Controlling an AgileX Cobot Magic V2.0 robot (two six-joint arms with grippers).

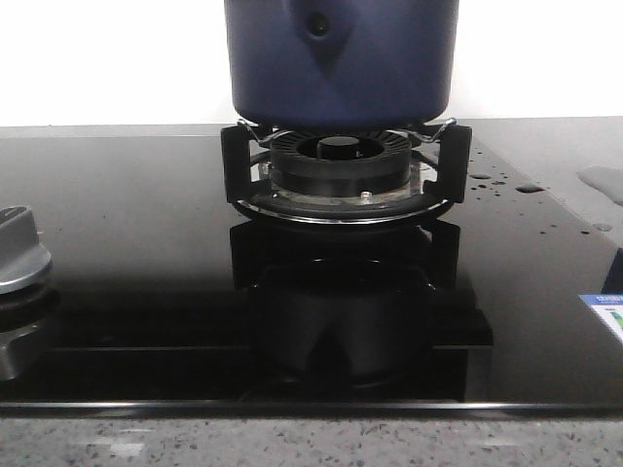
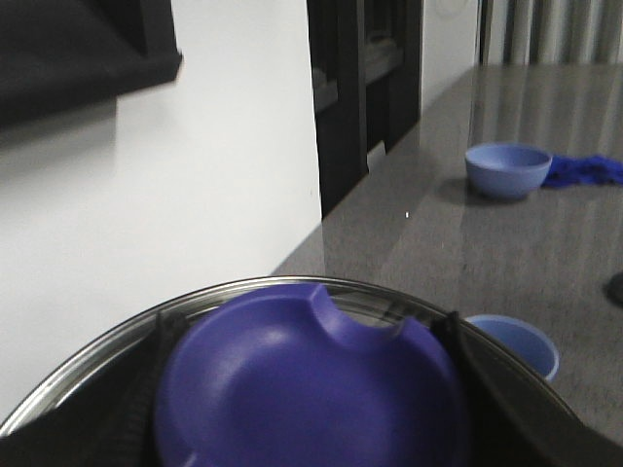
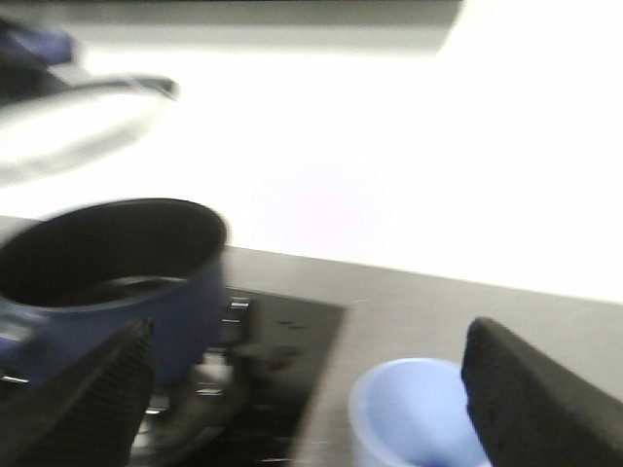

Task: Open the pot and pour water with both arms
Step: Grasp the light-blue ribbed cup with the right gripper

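Two tools worked at the desk (image 3: 438,302): the left tool (image 2: 311,428) clamped the lid's blue knob (image 2: 311,389), the right tool (image 3: 311,399) stood open above a pale cup (image 3: 414,418), its contents unclear. Beyond, the uncovered pot (image 1: 341,63), its inside dark, sat on the burner (image 1: 341,165).

Sticker (image 1: 604,316): white and blue with a green patch, at the right edge of the hob (image 1: 146,253); its print is too small and cut off to read.
Pot (image 1: 341,58): no lettering visible.
Other views: no readable text.
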